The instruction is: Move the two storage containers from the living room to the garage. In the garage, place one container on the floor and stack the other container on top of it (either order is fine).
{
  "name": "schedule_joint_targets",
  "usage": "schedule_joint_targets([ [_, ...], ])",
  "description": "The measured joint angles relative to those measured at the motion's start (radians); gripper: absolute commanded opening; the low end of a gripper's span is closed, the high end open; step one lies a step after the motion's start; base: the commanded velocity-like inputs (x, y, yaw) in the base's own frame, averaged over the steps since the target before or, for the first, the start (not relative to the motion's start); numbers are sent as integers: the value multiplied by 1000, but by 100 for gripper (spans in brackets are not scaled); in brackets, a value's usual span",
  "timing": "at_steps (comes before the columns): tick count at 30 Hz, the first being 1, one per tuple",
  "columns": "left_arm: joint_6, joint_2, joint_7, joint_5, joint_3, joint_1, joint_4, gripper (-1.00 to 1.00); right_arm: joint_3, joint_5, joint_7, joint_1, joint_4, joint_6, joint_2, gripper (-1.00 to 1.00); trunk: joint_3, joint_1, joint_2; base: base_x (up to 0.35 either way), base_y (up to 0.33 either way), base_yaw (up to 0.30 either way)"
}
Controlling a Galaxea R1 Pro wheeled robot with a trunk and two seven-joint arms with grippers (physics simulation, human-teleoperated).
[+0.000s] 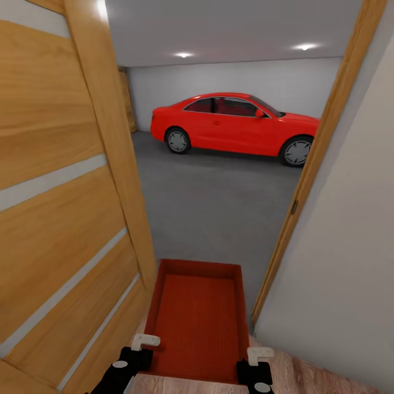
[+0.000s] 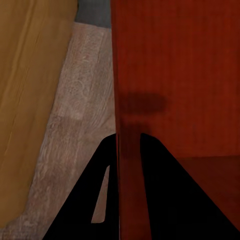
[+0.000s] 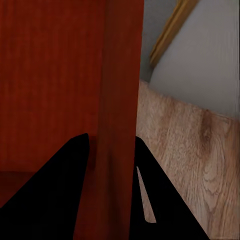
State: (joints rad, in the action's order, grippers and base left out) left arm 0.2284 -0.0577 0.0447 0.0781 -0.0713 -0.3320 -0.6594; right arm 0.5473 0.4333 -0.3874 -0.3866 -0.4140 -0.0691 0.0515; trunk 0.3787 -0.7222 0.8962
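Orange-red storage container (image 1: 198, 320) held level at the doorway threshold, lidless and ribbed inside, far end reaching over the dark grey floor (image 1: 219, 202) of the garage, near end over light wood planks (image 1: 306, 369). Left gripper (image 1: 133, 358) clamped on the near left wall — in the left wrist view, black fingers (image 2: 80, 200) straddling that wall (image 2: 131, 165). Right gripper (image 1: 256, 365) likewise closed over the near right wall, fingers (image 3: 45, 190) on either side of it (image 3: 117, 150). Open wooden door (image 1: 60, 191) with pale stripes close on the left; wooden door frame (image 1: 314, 158) and white wall (image 1: 345, 262) on the right. Beyond, a red car (image 1: 235, 127) parked side-on under ceiling spotlights (image 1: 184, 54). No readable writing or labels anywhere — none on container, door or car.
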Motion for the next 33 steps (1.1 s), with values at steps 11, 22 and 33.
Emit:
schedule_joint_targets([
  [11, 4, 0, -7, 8, 0, 0, 9, -100, -3, 4, 0, 11, 1, 0, 0, -100, 0, 0, 0, 56, 103, -163],
  [22, 4, 0, 6, -4, -2, 0, -9, -100, 1, 1, 6, -5, 0, -1, -2, -100, 0, 0, 0, 162, 279, -17],
  [33, 3, 0, -7, 8, 2, 0, 6, -100, -2, 3, -3, 8, 0, 0, 1, -100, 0, 0, 0, 161, 258, -239],
])
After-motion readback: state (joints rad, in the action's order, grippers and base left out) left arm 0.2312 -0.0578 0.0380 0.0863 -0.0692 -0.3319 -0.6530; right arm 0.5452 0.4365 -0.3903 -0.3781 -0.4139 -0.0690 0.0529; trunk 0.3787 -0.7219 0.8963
